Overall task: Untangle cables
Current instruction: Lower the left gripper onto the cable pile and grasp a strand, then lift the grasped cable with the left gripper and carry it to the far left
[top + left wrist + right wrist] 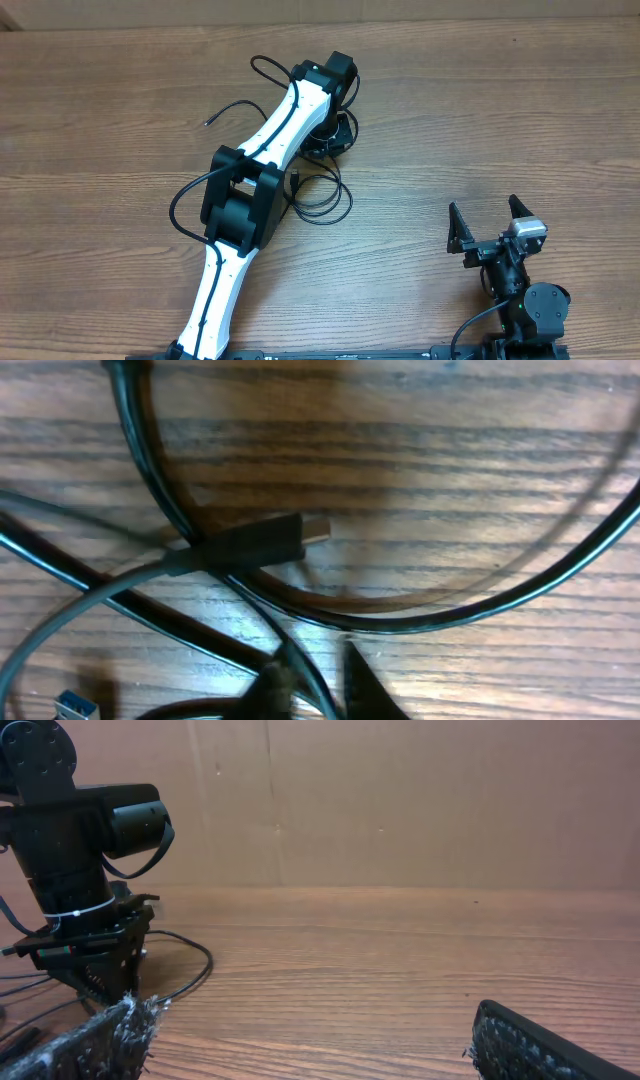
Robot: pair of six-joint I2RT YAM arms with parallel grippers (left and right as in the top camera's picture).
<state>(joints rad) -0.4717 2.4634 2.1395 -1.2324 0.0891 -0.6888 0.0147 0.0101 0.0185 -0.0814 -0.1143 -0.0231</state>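
Your left tool (315,685) is hovering right over the cables (400,627), fingertips straddling one strand; you cannot tell whether they are gripping it. In the wrist view, a plug (262,541) is lying near the centre, pointing toward 3 o'clock. Your right tool (489,222) is gaping empty, well apart.

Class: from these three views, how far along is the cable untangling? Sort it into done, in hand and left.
Done: little; one plug end trails clear of the pile. In hand: the left gripper is down over crossed cables, a strand between its fingers; grip unclear. Left: every crossing; the right gripper sits open, apart.
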